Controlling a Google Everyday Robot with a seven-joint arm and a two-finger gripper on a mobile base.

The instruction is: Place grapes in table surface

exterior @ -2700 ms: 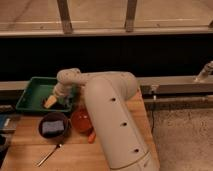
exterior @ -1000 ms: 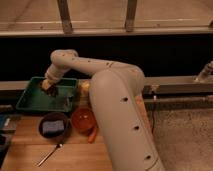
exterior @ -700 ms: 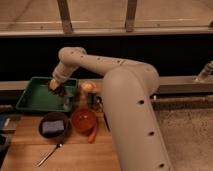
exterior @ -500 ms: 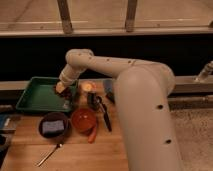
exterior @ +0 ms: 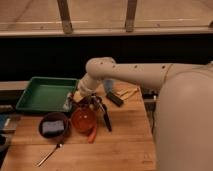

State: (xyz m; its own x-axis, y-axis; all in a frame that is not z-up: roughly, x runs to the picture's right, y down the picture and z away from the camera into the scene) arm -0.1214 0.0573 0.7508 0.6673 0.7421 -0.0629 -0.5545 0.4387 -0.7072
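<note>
Gripper (exterior: pixel 83 98) sits at frame centre, just right of the green tray (exterior: pixel 42 94), above the orange-red bowl (exterior: pixel 82 120). Grapes (exterior: pixel 93 103) show as a dark lump right at it, over the table surface (exterior: pixel 125 137). Open or closed: cannot tell.

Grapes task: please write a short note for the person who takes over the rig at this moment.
Gripper: raised over the table surface, between the green tray and the orange-red bowl.
Grapes: the dark lump at the gripper seems to be them; held or not, I cannot tell.
Done: grapes appear out of the tray.
Left: set them on the wood, then release.
</note>
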